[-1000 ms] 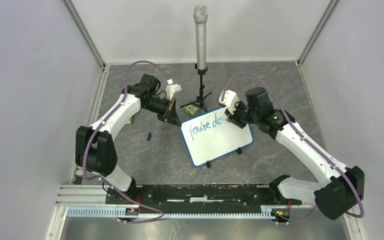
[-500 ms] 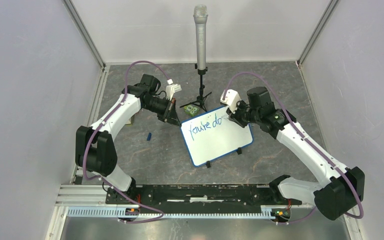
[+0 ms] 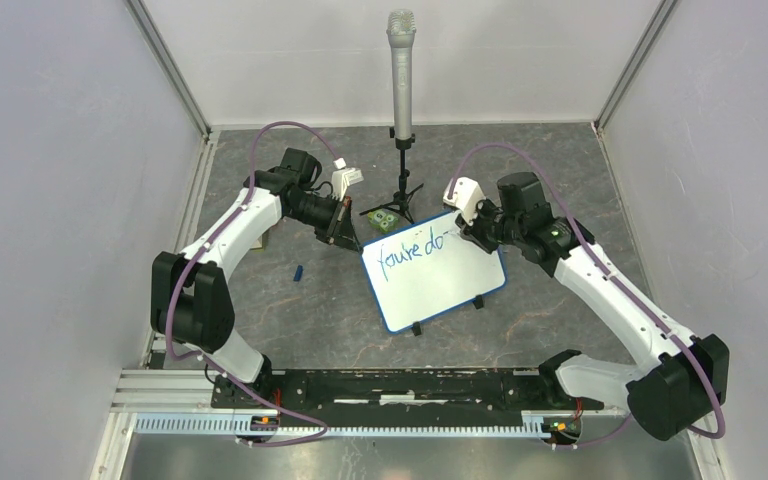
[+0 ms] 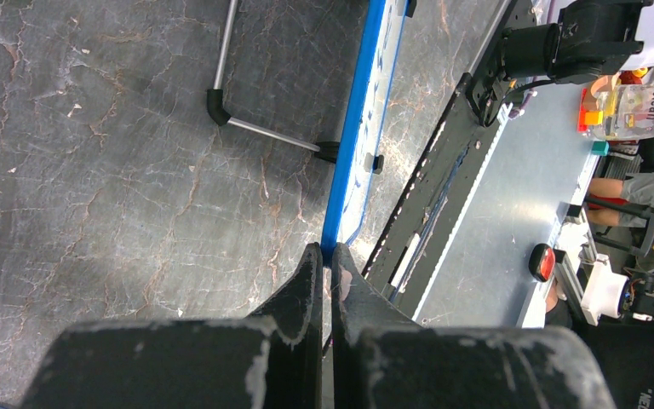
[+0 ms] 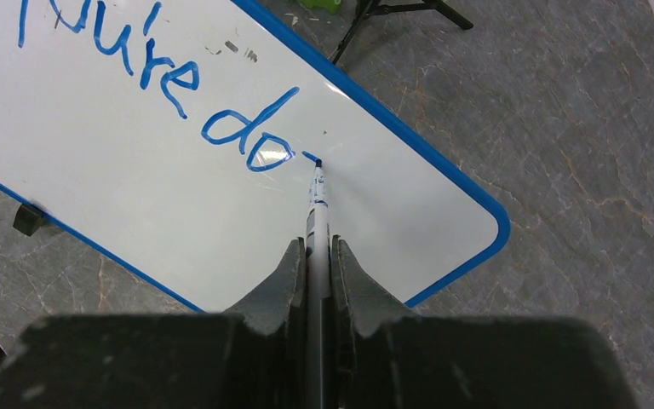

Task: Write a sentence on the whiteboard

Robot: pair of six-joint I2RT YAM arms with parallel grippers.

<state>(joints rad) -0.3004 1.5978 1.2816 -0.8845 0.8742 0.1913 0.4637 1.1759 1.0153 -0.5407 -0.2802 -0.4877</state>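
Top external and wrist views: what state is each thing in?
whiteboard, face up, partly written.
sentence, unfinished: "You're do" plus a short stroke.
marker, uncapped, tip on the whiteboard.
left gripper, jaws shut on the whiteboard's corner.
right gripper, jaws shut on the marker.
microphone, upright on its stand.

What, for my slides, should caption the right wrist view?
Right gripper holds slim marker, writing blue sentence "You're do" on blue-edged white whiteboard.

My fingers are black, scuffed pale at the edges. Marker white, tip dark. Board white, rimmed blue; writing blue. Table grey, veined like marble.
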